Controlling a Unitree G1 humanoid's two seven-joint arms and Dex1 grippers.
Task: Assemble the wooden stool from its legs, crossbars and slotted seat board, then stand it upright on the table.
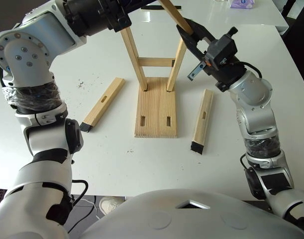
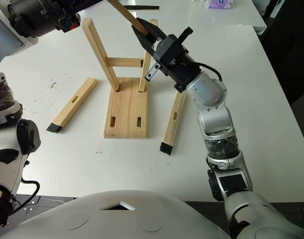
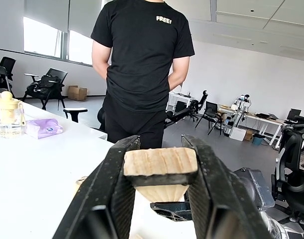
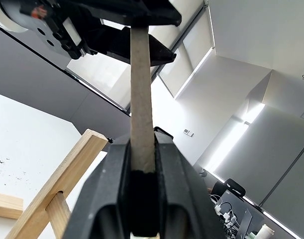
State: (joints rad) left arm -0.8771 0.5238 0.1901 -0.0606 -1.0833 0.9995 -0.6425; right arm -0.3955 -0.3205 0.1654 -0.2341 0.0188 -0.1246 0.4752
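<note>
Now L hand [image 3: 160, 172] & R hand [image 4: 142, 149] both grip one crossbar [image 4: 141, 89]; we should go slow, aim at board [image 1: 155, 107] slot.

Pale seat board [image 1: 155, 113], black-tipped leg [image 1: 202, 122], white table [image 1: 107, 157]

Upright legs [image 1: 134, 59] crowding the board [image 1: 155, 112], far end — loose legs [image 1: 104, 103] flanking, gaps between

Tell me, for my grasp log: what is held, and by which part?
One wooden crossbar, held at both ends: left gripper on the bare end, right gripper on the black-tipped end.
</note>
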